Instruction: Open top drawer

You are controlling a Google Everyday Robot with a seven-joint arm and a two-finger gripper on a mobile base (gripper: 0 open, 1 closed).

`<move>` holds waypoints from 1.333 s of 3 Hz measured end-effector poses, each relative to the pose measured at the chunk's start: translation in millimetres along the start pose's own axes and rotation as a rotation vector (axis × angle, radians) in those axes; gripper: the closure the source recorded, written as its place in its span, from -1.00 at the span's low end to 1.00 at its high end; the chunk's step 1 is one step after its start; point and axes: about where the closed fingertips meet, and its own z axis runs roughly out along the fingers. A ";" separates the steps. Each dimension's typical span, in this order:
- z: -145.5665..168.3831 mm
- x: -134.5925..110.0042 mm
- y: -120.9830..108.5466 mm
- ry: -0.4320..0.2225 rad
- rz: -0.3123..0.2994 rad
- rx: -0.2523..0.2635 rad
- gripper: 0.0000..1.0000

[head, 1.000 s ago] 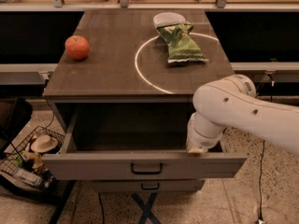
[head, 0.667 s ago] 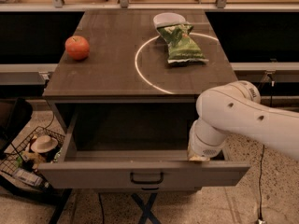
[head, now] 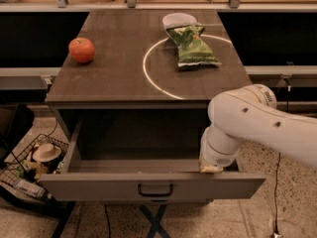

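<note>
The top drawer (head: 99,186) is pulled far out from under the brown table top; its wide grey front panel has a small dark loop handle (head: 155,190) at centre, and its grey box shows nothing inside. My white arm comes in from the right and bends down to the drawer's right side. The gripper (head: 210,167) sits at the top edge of the front panel, right of the handle, mostly hidden behind the wrist.
On the table top (head: 109,78) lie a red apple (head: 81,49) at left, a white bowl (head: 179,20) and a green chip bag (head: 192,45) at back right, with a white circle marked on it. A wire basket of items (head: 34,165) stands on the floor at left.
The drawer has slid further out toward the camera. My arm and gripper have moved with its front panel, down and nearer.
</note>
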 end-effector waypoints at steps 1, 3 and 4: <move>-2.3 -3.4 35.6 0.001 -0.018 -0.083 1.00; 33.2 5.7 34.1 -0.040 0.031 -0.124 1.00; 43.9 10.8 43.4 -0.063 0.059 -0.138 1.00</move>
